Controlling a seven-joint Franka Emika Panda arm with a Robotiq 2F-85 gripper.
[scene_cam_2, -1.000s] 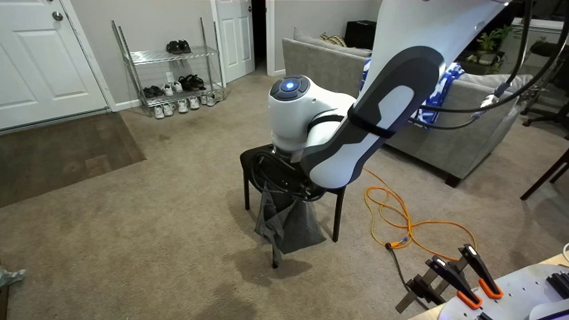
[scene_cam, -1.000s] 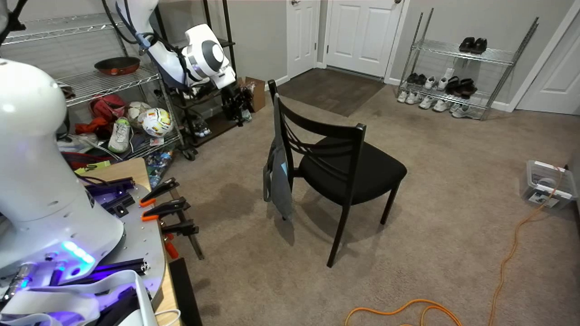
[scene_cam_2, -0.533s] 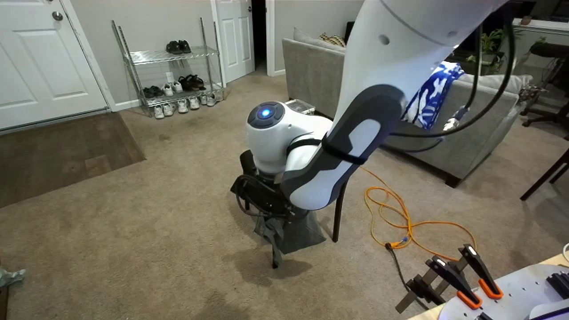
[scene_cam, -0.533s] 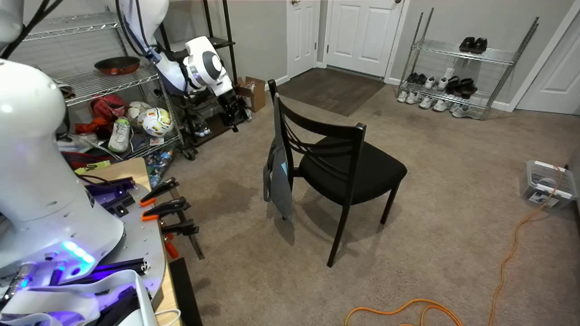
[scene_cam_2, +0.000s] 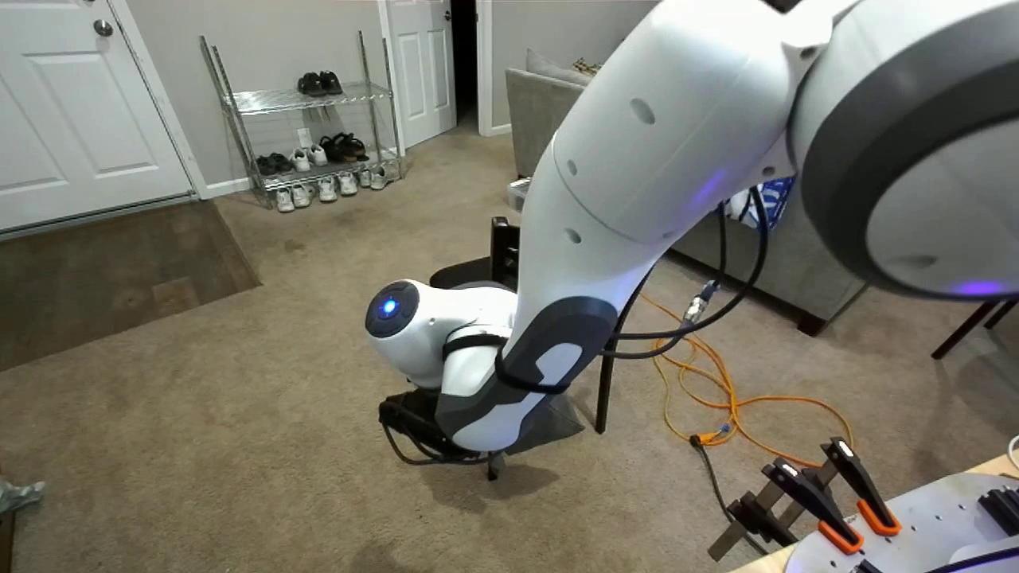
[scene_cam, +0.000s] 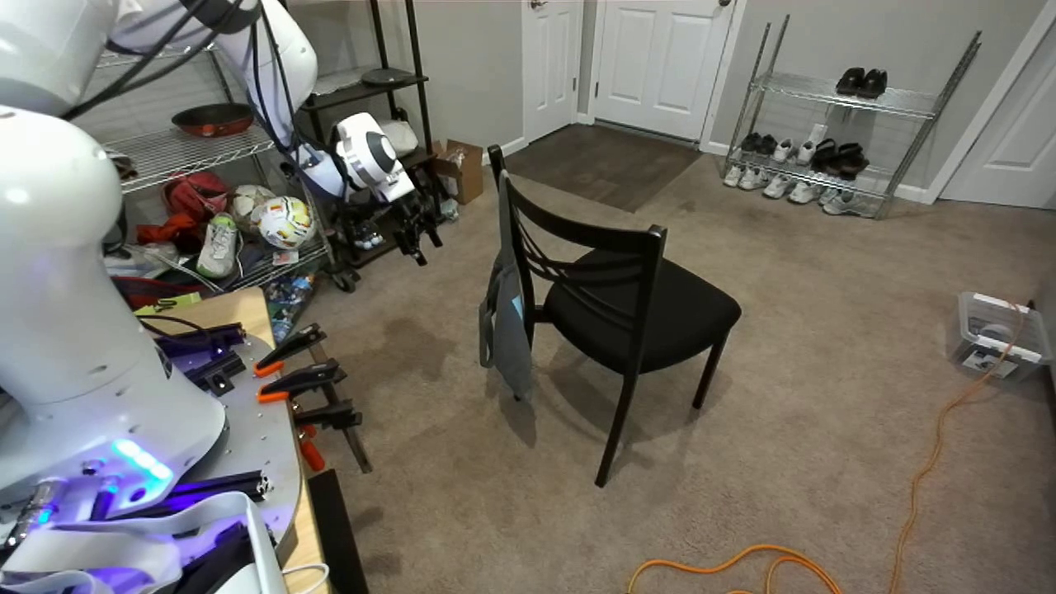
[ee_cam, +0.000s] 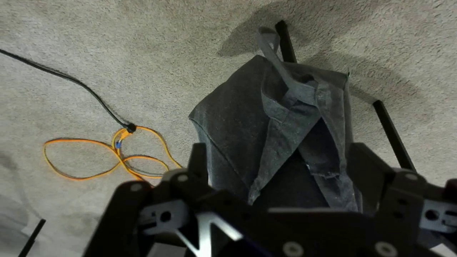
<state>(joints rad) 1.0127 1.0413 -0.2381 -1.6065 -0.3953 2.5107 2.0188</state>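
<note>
Pincer (scene_cam: 430,252), black, jaws spread wide, hovers midair near dark grey strapped cloth (scene_cam: 509,334) hung on black slat-backed chair (scene_cam: 656,318).

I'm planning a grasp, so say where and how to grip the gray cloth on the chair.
Probably pinch the strap of the gray cloth, coming from the side away from the chair seat: its narrow loop hangs beyond the cloth's edge.
</note>
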